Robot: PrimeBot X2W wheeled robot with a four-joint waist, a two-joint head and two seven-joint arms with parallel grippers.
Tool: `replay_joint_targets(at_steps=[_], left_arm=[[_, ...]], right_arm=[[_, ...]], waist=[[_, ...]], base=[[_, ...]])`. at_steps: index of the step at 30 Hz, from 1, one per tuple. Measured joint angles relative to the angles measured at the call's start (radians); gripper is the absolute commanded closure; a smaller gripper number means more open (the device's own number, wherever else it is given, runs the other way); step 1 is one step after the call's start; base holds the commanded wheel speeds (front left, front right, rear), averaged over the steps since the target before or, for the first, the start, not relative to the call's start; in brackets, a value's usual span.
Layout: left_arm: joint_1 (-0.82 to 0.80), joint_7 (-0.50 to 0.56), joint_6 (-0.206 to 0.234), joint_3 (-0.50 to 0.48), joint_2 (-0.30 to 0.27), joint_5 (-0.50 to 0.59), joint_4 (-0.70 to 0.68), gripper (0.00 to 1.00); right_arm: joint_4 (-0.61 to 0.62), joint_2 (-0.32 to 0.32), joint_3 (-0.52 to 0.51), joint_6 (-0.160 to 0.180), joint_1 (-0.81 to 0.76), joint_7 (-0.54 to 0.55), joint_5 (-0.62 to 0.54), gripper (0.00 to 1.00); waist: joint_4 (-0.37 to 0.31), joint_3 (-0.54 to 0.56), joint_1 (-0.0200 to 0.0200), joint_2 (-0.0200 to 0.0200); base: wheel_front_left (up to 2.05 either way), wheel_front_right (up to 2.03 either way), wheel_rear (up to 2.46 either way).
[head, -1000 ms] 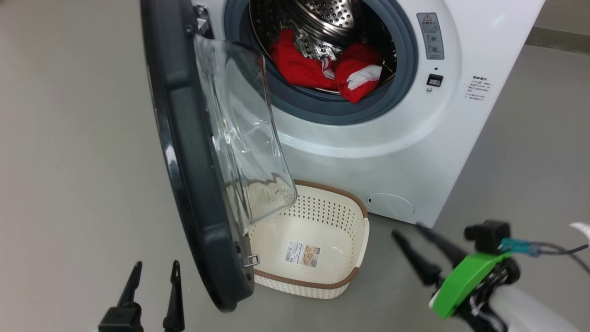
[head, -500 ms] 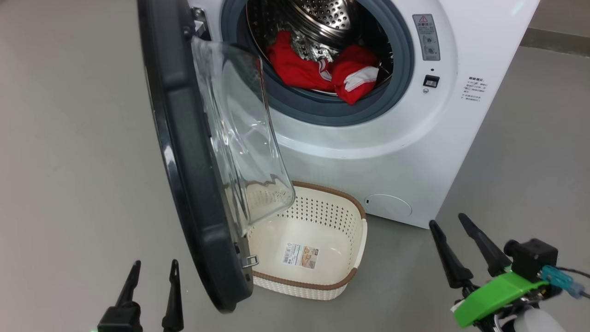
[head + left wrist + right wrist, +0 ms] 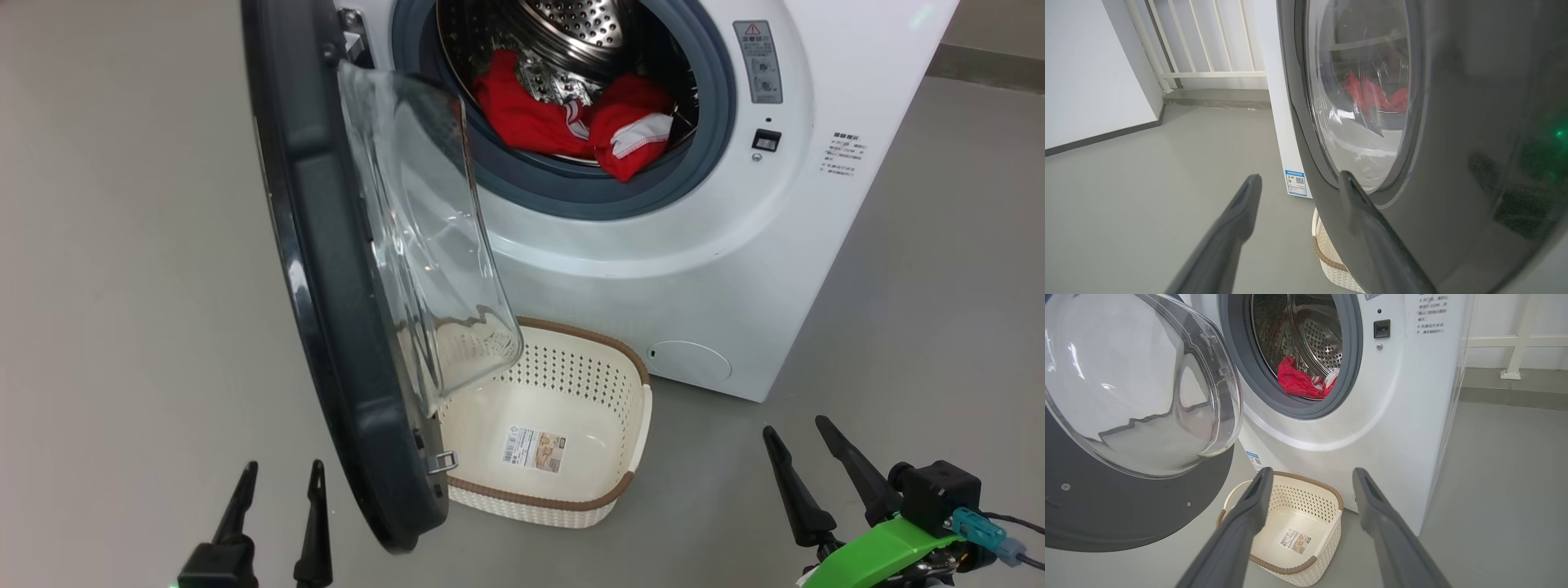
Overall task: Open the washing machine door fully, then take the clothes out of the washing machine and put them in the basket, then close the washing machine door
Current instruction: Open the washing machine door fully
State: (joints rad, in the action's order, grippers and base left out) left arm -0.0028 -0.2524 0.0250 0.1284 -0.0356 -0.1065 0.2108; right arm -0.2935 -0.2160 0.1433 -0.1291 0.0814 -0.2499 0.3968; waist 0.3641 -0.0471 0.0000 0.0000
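Note:
The white washing machine (image 3: 735, 269) stands ahead with its door (image 3: 326, 269) swung out towards me, glass bowl (image 3: 424, 237) facing right. Red clothes (image 3: 571, 118) with white trim lie at the drum's front lip, also visible in the right wrist view as clothes (image 3: 1300, 381). The cream basket (image 3: 555, 490) sits on the floor under the door and holds nothing but its paper label. My left gripper (image 3: 280, 474) is open, low, just left of the door's outer face (image 3: 1453, 122). My right gripper (image 3: 796, 425) is open at the lower right, pointing up towards the machine's lower right corner.
Grey floor (image 3: 122, 245) spreads to the left and right of the machine. A white wall and white railing (image 3: 1208, 73) stand behind the machine on the left. A low grey kerb (image 3: 1515, 394) runs along the back right.
My right gripper has swung from left-pointing near the machine's corner down towards the lower right, fingers now pointing up. The left gripper and door have stayed put; the camera shifted slightly.

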Motion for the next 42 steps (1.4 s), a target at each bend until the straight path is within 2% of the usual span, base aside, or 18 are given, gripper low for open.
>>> replay_joint_targets(at_steps=[3, 4, 5, 11, 16, 21, 25, 29, 32, 38, 42], left_arm=[[-0.001, 0.0, 0.001, -0.002, 0.0, -0.018, -0.001, 0.0], [-0.001, 0.0, 0.001, -0.005, 0.0, -0.035, -0.004, 0.24], [-0.001, 0.0, 0.001, -0.01, 0.0, -0.063, -0.01, 1.0], [-0.02, 0.0, 0.001, -0.075, 0.0, -0.161, -0.075, 1.0], [-0.085, -0.001, -0.002, -0.105, 0.001, -0.177, -0.257, 1.0], [-0.114, -0.005, -0.001, -0.01, 0.0, -0.142, -0.452, 1.0], [-0.112, -0.006, 0.007, 0.11, 0.0, -0.101, -0.516, 1.0], [-0.088, -0.006, -0.005, 0.253, -0.002, -0.098, -0.505, 1.0], [-0.052, -0.006, -0.013, 0.329, -0.003, -0.107, -0.443, 1.0], [-0.016, -0.004, -0.009, 0.391, -0.011, -0.17, -0.277, 1.0], [-0.018, -0.004, 0.016, 0.39, -0.012, -0.207, -0.187, 1.0]], right_arm=[[-0.001, 0.001, -0.003, 0.0, 0.0, 0.0, -0.015, 0.0], [-0.001, 0.001, -0.006, 0.0, 0.0, 0.0, -0.017, 0.0], [0.0, 0.002, -0.008, 0.0, 0.0, 0.0, -0.017, 0.0], [-0.002, 0.004, -0.014, 0.0, 0.0, 0.0, -0.017, 0.0], [-0.006, 0.003, -0.01, 0.0, -0.001, 0.0, -0.018, 0.0], [-0.008, 0.001, -0.009, 0.0, -0.001, 0.0, -0.019, 0.0], [-0.008, 0.0, -0.01, 0.0, -0.001, 0.0, -0.021, 0.0], [-0.007, 0.0, -0.009, 0.0, -0.001, 0.0, -0.026, 0.0], [-0.008, 0.0, -0.006, 0.0, -0.001, 0.0, -0.026, 0.0], [-0.009, 0.0, 0.001, 0.0, 0.0, 0.0, -0.027, 0.0], [-0.01, 0.0, 0.002, 0.0, 0.0, 0.0, -0.028, 0.0]], waist=[[0.001, -0.001, 0.0, 0.0], [0.002, 0.0, 0.0, 0.0], [0.003, 0.0, 0.0, 0.0], [0.012, 0.008, -0.0001, 0.0], [0.019, 0.011, -0.0001, 0.0], [0.018, 0.008, 0.0, 0.0], [0.014, 0.008, 0.0, 0.0], [0.009, 0.007, 0.0, 0.0], [0.005, 0.004, 0.0, 0.0], [-0.002, -0.003, 0.0, 0.0], [-0.003, -0.001, 0.0, 0.0]], base=[[0.0, 0.0, 0.0], [0.0, 0.0, 0.0], [0.0, 0.0, 0.0], [0.0, 0.0, 0.0], [0.0, 0.0, 0.0], [0.0, 0.0, 0.0], [0.0, 0.0, 0.0], [0.0, 0.0, 0.0], [0.0, 0.0, 0.0], [0.0, 0.0, 0.0], [0.0, 0.0, 0.0]])
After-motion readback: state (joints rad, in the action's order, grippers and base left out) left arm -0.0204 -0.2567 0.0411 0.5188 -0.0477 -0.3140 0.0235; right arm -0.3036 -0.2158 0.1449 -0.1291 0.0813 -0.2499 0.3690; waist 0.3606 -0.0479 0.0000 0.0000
